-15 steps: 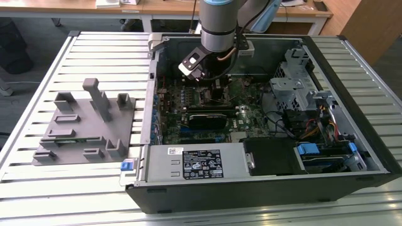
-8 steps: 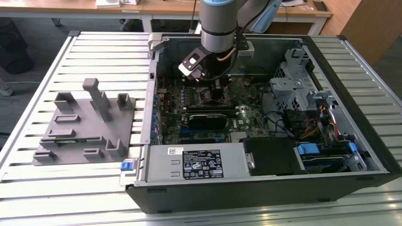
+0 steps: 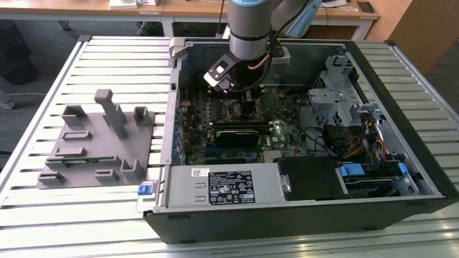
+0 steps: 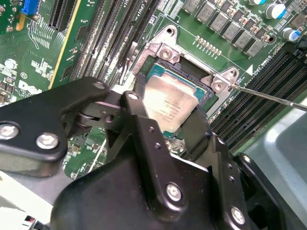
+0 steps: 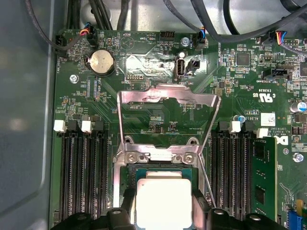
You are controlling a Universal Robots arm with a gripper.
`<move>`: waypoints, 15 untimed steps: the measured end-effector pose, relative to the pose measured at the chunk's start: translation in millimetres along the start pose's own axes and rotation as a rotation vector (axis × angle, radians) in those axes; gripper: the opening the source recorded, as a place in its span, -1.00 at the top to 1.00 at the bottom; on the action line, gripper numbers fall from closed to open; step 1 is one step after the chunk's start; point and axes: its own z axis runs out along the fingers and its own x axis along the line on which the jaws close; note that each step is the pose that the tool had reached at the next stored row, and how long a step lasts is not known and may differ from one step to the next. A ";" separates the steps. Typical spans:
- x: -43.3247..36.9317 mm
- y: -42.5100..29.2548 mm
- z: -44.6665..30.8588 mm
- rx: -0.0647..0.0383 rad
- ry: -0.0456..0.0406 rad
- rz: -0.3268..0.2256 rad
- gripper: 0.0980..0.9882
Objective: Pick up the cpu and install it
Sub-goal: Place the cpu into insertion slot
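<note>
1. In the exterior view the arm reaches into the open case at upper middle of the frame. The case lies on the slatted table, with the grey fixture well apart at the exterior view's left.
2. The gripper is pinching the cpu. In both wrist views its black fingers bear on two opposite edges of the silver lid.
3. The cpu is right at the socket, inside the metal frame. We cannot tell whether it is already seated or hangs just above the contacts.
4. We judge the step in hand to be setting the chip into the socket. It goes well only if the chip stays flat, since a dipped corner could bend contacts.
5. We would keep the chip's edges parallel to the frame. In the first wrist view they look square to it, and the greenish rim should show evenly all round.
6. The load plate stands raised beyond the socket and the lever is swung aside. We would keep the fingers clear of both.
7. We would use no push. The chip should settle under its own weight, and any resistance probably means it is misaligned.
8. Memory slots flank the socket on both sides, so there is little room beside the fingers for sideways slips.
</note>
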 end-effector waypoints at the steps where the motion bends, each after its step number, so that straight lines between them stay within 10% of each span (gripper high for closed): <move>1: 0.0 0.0 0.1 0.000 0.0000 0.000 -0.02; 15: 3.7 0.0 0.1 0.000 0.0001 0.000 -0.15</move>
